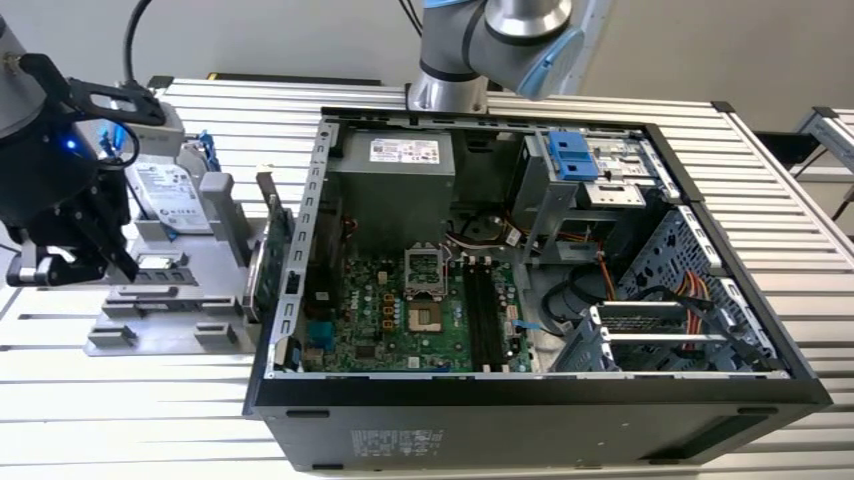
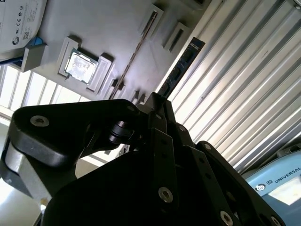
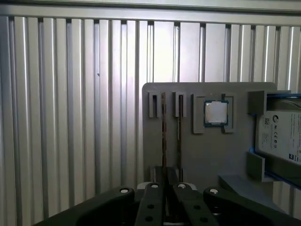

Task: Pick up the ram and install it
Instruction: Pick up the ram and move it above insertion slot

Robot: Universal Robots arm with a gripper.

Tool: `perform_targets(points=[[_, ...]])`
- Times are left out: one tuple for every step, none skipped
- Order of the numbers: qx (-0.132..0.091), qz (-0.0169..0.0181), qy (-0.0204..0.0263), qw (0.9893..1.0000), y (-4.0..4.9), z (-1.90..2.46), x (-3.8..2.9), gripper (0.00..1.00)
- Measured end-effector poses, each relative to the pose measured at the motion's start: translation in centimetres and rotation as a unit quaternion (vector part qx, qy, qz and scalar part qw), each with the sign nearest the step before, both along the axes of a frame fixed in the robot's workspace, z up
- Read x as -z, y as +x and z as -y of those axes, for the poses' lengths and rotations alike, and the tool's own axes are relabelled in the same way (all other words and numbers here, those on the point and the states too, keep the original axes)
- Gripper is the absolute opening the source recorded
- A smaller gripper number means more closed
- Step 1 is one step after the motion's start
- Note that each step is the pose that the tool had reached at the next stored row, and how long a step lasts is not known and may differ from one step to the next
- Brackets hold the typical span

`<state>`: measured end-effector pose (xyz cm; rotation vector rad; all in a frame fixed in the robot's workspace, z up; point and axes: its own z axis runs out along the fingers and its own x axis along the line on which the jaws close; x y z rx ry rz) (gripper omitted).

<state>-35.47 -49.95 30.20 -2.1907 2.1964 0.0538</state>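
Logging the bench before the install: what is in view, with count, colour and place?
Thin dark ram sticks: two, dark, one in the holder's slots, one at the gripper.
Grey plastic parts holder: one, grey, on the table, exterior view's left.
Small square silver processor chip: one, silver, in a holder recess.
White-labelled hard drive: one, silver-white, on the holder.
Green expansion card with metal bracket: one, green, between holder and case.
Open black computer case: one, black, mid-table, green motherboard inside.
Ribbed metal table: one, silver, under everything.
Grey robot arm: one, grey and blue, behind the case.
Black gripper: one, black, above the holder.
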Motion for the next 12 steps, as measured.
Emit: perform_targets(points=[[0.000, 0.0000, 0.0000, 1.0000, 0.00, 0.00, -0.09, 0.00], [0.000, -0.0001, 0.0000, 1.0000, 0.00, 0.00, -0.17, 0.00], [0.000, 0.0000, 0.0000, 1.0000, 0.00, 0.00, -0.25, 0.00], [0.000, 0.0000, 0.0000, 1.0000, 0.00, 0.00, -0.34, 0.00], [0.000, 0.0000, 0.0000, 1.0000, 0.00, 0.00, -0.42, 0.00], [0.000, 0.0000, 0.0000, 1.0000, 0.00, 0.00, -0.50, 0.00], [0.000, 0.0000, 0.0000, 1.0000, 0.00, 0.00, -0.59, 0.00], [0.000, 0.0000, 0.0000, 1.0000, 0.00, 0.00, -0.66, 0.00], [0.000, 0.0000, 0.0000, 1.0000, 0.00, 0.00, -0.75, 0.00], [0.000, 0.0000, 0.0001, 1.0000, 0.00, 0.00, -0.83, 0.00], [0.000, 0.0000, 0.0001, 1.0000, 0.00, 0.00, -0.91, 0.00], [0.000, 0.0000, 0.0001, 1.0000, 0.00, 0.00, -1.00, 0.00]])
